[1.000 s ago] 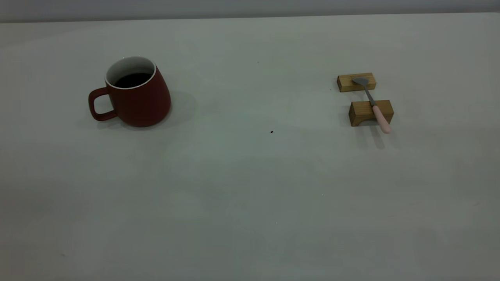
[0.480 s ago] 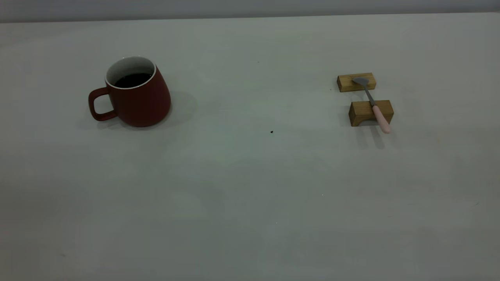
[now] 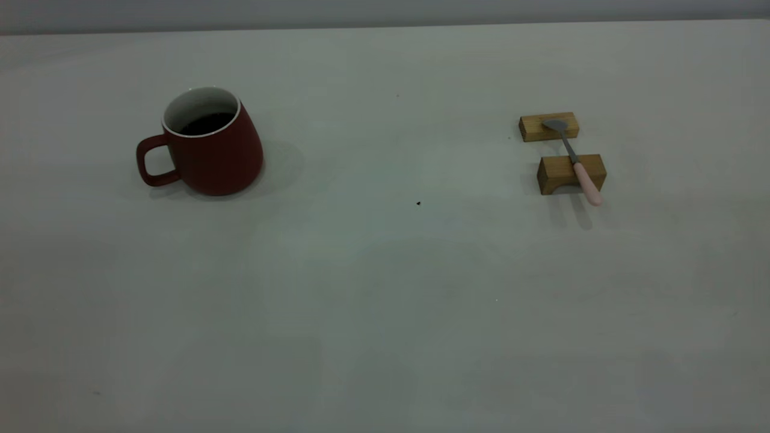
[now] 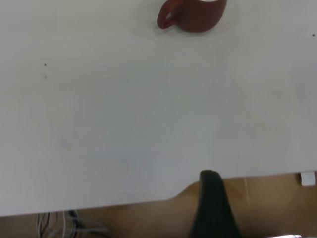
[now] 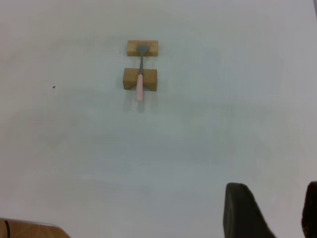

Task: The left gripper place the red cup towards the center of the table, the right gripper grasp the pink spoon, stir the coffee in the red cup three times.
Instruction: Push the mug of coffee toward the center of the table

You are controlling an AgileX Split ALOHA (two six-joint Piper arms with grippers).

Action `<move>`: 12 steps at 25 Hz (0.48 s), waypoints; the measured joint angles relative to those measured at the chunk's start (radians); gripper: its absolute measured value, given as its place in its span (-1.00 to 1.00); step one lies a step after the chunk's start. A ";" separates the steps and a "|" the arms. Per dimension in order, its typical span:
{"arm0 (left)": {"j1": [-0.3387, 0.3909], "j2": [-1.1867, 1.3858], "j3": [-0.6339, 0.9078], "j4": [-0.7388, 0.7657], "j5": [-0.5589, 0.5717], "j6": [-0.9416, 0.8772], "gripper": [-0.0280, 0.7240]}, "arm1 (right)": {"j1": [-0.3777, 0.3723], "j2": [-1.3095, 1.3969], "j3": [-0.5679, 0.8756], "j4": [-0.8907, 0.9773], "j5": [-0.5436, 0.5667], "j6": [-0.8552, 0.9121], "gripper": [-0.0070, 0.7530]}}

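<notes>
The red cup (image 3: 213,159) stands upright at the table's (image 3: 385,282) left, handle pointing left, with dark coffee (image 3: 206,123) inside. The pink spoon (image 3: 576,161) lies at the right, bowl on the far wooden block and pink handle over the near one. Neither gripper shows in the exterior view. In the left wrist view only a dark tip of my left gripper (image 4: 212,198) appears, at the table's near edge, far from the red cup (image 4: 195,15). My right gripper (image 5: 274,187) hovers open over bare table, well away from the pink spoon (image 5: 140,79).
Two tan wooden blocks (image 3: 548,127) (image 3: 562,174) carry the spoon. A tiny dark speck (image 3: 418,203) marks the table's middle. Beyond the near table edge, a brown floor (image 4: 267,208) and some cables (image 4: 54,223) show in the left wrist view.
</notes>
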 joint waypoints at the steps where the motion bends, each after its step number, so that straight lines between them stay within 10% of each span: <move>1: 0.000 0.068 -0.015 0.000 -0.029 -0.001 0.63 | 0.000 0.000 0.000 0.000 0.000 0.000 -0.11; 12: 0.061 0.780 -0.131 0.064 -0.395 -0.016 0.63 | 0.000 0.000 0.000 0.000 0.000 0.000 -0.11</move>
